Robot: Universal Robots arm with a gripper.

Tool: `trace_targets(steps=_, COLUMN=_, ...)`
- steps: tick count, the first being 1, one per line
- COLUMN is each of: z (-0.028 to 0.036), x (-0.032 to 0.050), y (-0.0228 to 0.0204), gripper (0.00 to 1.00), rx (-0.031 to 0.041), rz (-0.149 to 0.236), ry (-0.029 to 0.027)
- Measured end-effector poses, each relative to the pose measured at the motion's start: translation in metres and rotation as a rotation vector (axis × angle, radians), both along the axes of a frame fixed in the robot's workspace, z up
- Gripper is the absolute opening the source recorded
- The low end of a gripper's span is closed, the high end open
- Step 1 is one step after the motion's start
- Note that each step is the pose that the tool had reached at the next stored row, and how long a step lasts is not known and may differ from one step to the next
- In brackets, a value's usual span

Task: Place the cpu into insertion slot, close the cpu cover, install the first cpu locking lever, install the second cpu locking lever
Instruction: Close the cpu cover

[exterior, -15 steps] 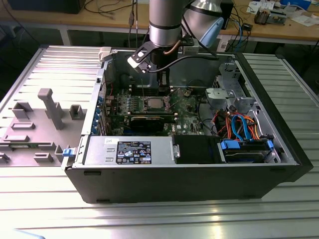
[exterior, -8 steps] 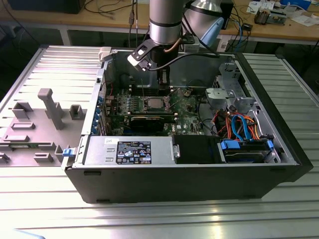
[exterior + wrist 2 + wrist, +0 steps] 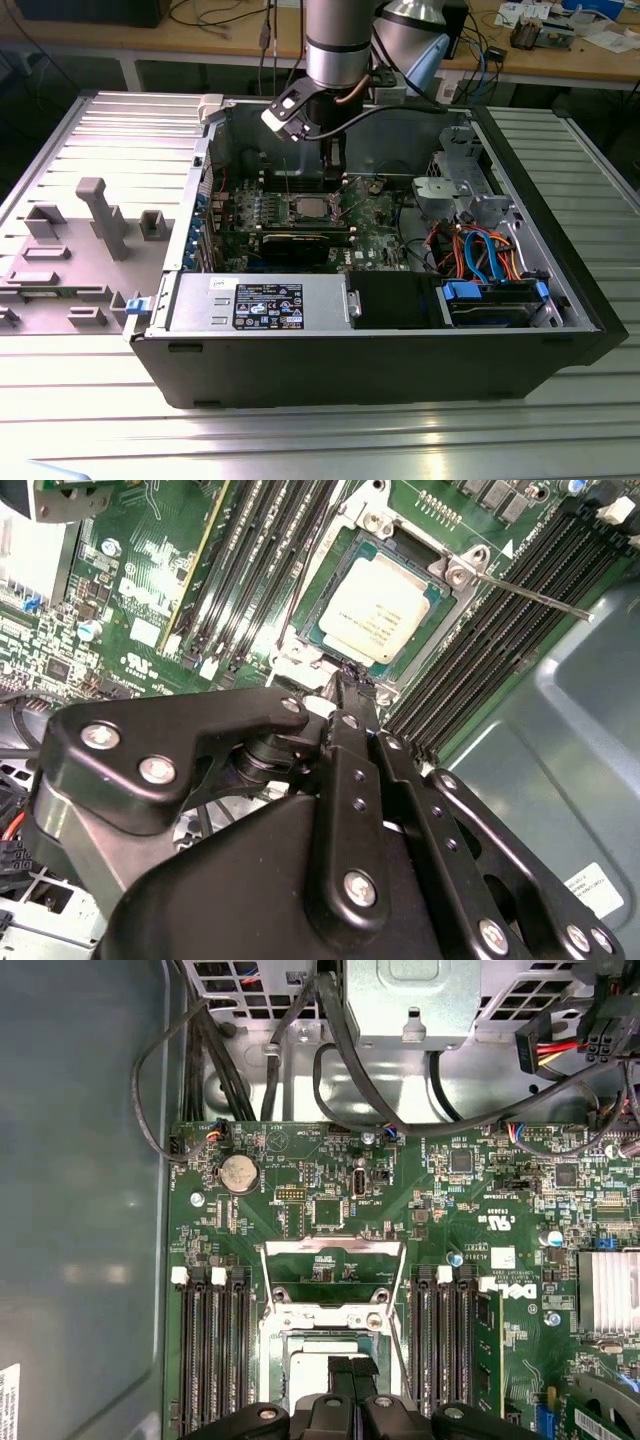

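Listing first the cpu point(image 3: 378, 610): silver-grey top up, seated in the insertion slot point(image 3: 452, 576) on the green motherboard point(image 3: 140, 555).

Second, the cpu cover point(image 3: 333, 1250): we record it as raised off the slot, and green board shows through its window in the first wrist view.

Third, a locking lever point(image 3: 530, 592): a thin rod angling free from the slot's corner.

Fourth, the gripper point(image 3: 352, 685): fingers pressed together with nothing between them that we can see. Its tips are at the slot's edge, and we cannot tell whether they touch it.

Housing: an open computer case point(image 3: 400, 370).
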State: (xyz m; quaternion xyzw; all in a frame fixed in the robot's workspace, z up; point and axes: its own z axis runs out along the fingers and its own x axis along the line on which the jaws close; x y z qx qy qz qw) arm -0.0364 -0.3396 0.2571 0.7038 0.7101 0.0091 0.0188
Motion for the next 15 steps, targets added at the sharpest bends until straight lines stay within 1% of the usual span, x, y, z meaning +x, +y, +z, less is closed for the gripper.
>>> trace_targets(steps=2, z=0.0014, x=0.0000, y=0.0000, gripper=0.11, rx=-0.0001, rz=0.000, ry=-0.0002)
trace_targets(steps=9, z=0.0016, x=0.0000, y=0.0000, gripper=0.11, rx=-0.0027, rz=0.000, ry=0.0000)
trace_targets(steps=15, z=0.0016, x=0.0024, y=0.0000, gripper=0.11, rx=-0.0043, rz=0.000, ry=0.0000)
